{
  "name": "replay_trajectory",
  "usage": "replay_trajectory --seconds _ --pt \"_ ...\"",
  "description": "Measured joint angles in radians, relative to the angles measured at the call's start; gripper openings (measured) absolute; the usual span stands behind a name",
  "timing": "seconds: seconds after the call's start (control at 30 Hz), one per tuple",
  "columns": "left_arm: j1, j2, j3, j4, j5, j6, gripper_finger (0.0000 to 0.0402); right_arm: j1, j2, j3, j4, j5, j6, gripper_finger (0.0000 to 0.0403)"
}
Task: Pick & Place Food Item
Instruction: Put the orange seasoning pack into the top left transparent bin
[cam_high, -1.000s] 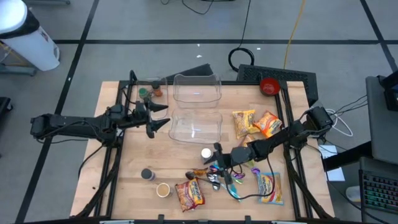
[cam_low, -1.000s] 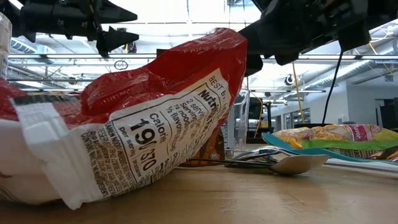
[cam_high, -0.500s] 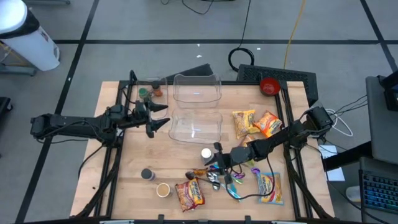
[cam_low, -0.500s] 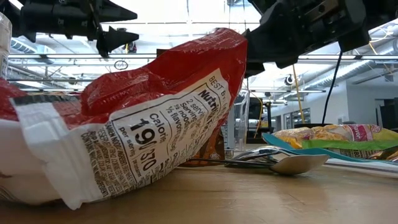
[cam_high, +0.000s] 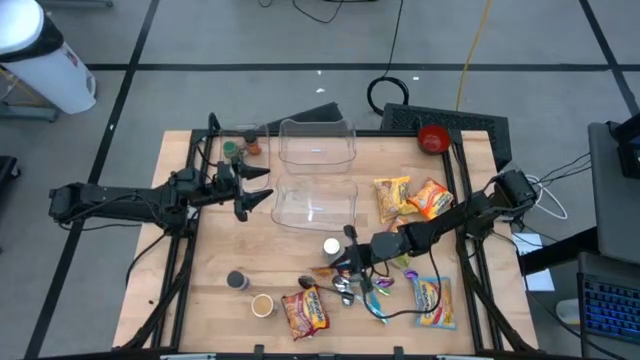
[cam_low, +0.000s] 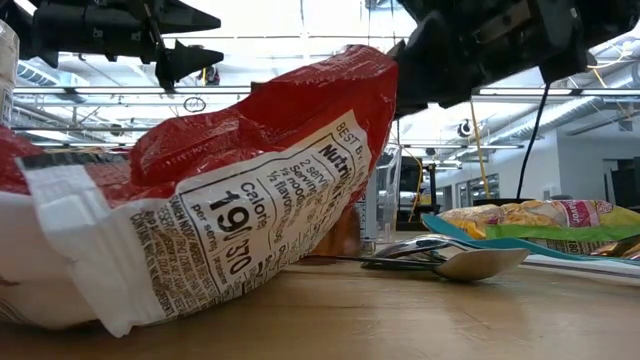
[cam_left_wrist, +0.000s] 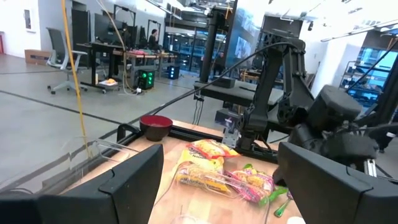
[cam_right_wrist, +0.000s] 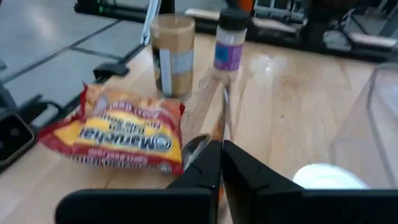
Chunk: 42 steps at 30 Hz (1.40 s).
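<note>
A small orange-brown snack packet (cam_high: 325, 271) sits near the table's middle, between a white lid (cam_high: 331, 246) and the spoons (cam_high: 345, 288). My right gripper (cam_high: 341, 267) reaches in from the right and is shut on it; the right wrist view shows the packet (cam_right_wrist: 217, 115) edge-on ahead of the closed fingers (cam_right_wrist: 205, 163). In the low view the packet (cam_low: 345, 232) peeks out behind a red ramen bag (cam_low: 200, 220). My left gripper (cam_high: 262, 187) hovers open at the left of two clear containers (cam_high: 316, 203), nothing between its fingers (cam_left_wrist: 134, 180). My right gripper pinches the snack packet's end nearest the arm (cam_right_wrist: 219, 138) between its two fingers. They come from the table's right side, slanting a little downward, along the packet. The packet stands on edge and reaches forward past the fingertips; whether it is clear of the table I cannot tell.
The ramen bag (cam_high: 305, 312), a jar (cam_high: 262, 305) and a spice bottle (cam_high: 237, 281) stand near the front edge. More noodle packets (cam_high: 392, 195) (cam_high: 432, 300) lie at the right. A red bowl (cam_high: 432, 137) is at the back right.
My right gripper's fingers have shut on the snack packet while the arm stayed nearly where it was. In the low view the packet has shifted behind the ramen bag.
</note>
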Motion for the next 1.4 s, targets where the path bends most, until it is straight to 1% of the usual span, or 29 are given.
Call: replay_trajectory --seconds 0.2,0.33,0.47,0.6,0.67,0.73,0.87,0.97,1.07,1.17,1.27,1.4 --pt "0.000 0.000 0.000 0.006 0.000 -0.013 0.0319 0.009 -0.118 0.000 0.012 0.001 -0.005 0.0001" --pt "0.000 0.000 0.000 0.038 0.001 -0.108 0.0319 0.027 -0.195 0.000 0.045 0.014 -0.064 0.0001" --pt "-0.001 0.000 0.000 0.043 0.016 -0.159 0.0319 0.028 -0.250 0.000 0.067 0.080 -0.096 0.0000" --pt "-0.024 0.001 0.000 0.048 0.036 -0.160 0.0319 0.019 -0.263 0.000 0.063 0.163 -0.098 0.0000" --pt "-0.054 0.019 0.000 0.079 0.037 -0.129 0.0319 0.019 -0.262 0.000 0.058 0.204 -0.098 0.0000" --pt "-0.093 0.049 0.000 0.122 0.041 -0.057 0.0319 0.019 -0.262 0.000 0.054 0.239 -0.098 0.0000" --pt "-0.176 0.116 0.000 0.240 0.042 0.127 0.0319 0.018 -0.262 0.000 0.032 0.242 -0.101 0.0000" --pt "-0.217 0.191 0.000 0.298 0.030 0.213 0.0319 0.022 -0.262 0.000 0.034 0.241 -0.114 0.0000" --pt "-0.237 0.265 -0.001 0.384 0.028 0.246 0.0319 0.025 -0.262 0.000 0.033 0.240 -0.120 0.0000" --pt "-0.255 0.338 0.010 0.437 0.038 0.230 0.0319 0.026 -0.262 0.000 0.034 0.238 -0.120 0.0000" --pt "-0.270 0.404 0.052 0.446 0.071 0.222 0.0319 0.025 -0.262 0.000 0.034 0.238 -0.129 0.0000" --pt "-0.296 0.485 0.131 0.441 0.115 0.252 0.0319 0.025 -0.262 0.000 0.034 0.238 -0.144 0.0000"
